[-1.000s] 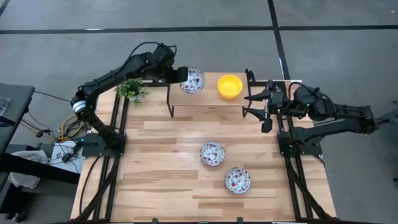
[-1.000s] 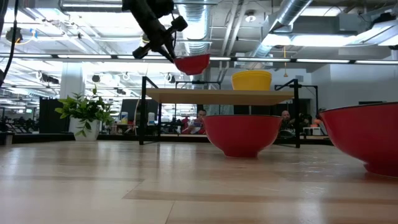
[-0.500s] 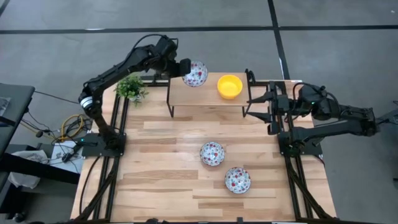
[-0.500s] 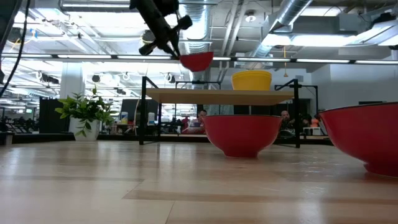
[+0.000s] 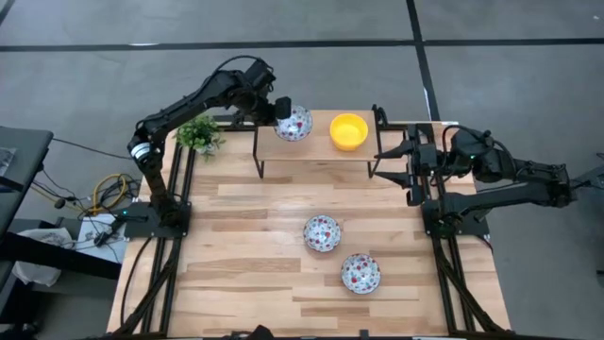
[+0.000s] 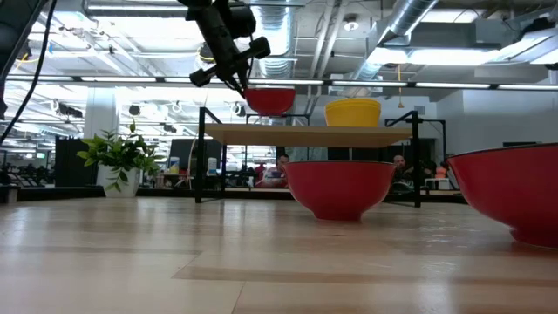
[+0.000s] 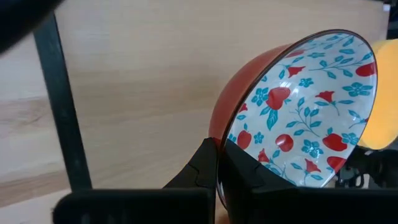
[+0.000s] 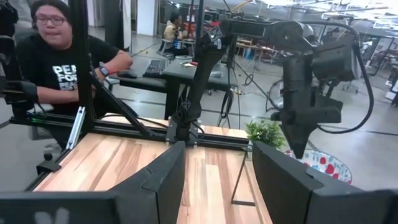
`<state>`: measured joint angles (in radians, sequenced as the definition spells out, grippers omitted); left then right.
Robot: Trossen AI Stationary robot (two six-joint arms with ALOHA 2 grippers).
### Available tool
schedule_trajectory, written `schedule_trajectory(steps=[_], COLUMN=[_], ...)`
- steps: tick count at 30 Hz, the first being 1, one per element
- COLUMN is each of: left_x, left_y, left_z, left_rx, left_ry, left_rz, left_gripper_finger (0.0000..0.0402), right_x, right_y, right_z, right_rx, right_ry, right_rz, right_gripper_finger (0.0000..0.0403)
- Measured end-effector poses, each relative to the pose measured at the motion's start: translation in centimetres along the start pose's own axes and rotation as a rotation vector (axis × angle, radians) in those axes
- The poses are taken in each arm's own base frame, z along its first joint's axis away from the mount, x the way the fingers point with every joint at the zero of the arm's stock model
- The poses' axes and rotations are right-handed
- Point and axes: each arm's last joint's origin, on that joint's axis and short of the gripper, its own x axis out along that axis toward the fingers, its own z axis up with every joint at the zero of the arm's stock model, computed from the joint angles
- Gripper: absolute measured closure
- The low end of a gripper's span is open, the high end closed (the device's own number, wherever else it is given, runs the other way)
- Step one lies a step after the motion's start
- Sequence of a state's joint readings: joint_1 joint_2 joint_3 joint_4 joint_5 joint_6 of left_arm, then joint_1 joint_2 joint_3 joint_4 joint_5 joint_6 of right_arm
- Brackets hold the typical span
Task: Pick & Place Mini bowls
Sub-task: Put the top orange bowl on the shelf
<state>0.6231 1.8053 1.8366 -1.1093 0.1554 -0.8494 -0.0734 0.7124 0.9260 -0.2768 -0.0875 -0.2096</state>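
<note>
My left gripper point(image 5: 281, 109) is shut on a mini bowl point(image 5: 294, 123), red outside and white with a red-and-blue flower pattern inside. It holds the bowl just above the left end of the raised wooden shelf point(image 5: 311, 149). A yellow mini bowl point(image 5: 348, 130) stands on its base on the shelf. Two more patterned mini bowls point(image 5: 322, 232) point(image 5: 360, 272) sit upright on the table. My right gripper point(image 5: 382, 156) waits open and level at the shelf's right end, holding nothing. My left gripper pinches the bowl's rim point(image 7: 219, 142) on the side toward the table's left, one finger point(image 7: 244, 169) inside the bowl and one point(image 7: 204, 163) on the red outer wall. The fingers slant steeply down from the left. The bowl point(image 6: 270, 100) hangs nearly level, clear of the shelf point(image 6: 305, 133).
A small potted plant point(image 5: 199, 134) stands at the table's far left, beside the shelf's black leg point(image 5: 259, 151). A person point(image 8: 56, 56) sits beyond the table's near left corner. Bare wood lies along the table's near and left parts.
My left gripper has tipped more steeply downward and sunk toward the shelf with the bowl. The bowl, tilted a second ago, now hangs closer to level and lower, just above the shelf's left end.
</note>
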Motion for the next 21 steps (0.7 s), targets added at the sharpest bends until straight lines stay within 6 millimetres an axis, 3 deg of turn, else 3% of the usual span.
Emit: schedule_trajectory(steps=[10, 21], left_x=[2.1, 2.2], left_y=[0.3, 1.0], left_z=[0.4, 1.1], left_rx=[-0.020, -0.044], left_ry=[0.043, 0.037], left_rz=[0.054, 0.066], left_gripper_finger=[0.0397, 0.0396], right_x=[0.0, 0.0], right_y=[0.0, 0.0], right_z=[0.0, -0.1], right_rx=[0.003, 0.002], right_ry=[0.003, 0.006], right_rz=[0.000, 0.000], right_gripper_finger=[0.0229, 0.0230])
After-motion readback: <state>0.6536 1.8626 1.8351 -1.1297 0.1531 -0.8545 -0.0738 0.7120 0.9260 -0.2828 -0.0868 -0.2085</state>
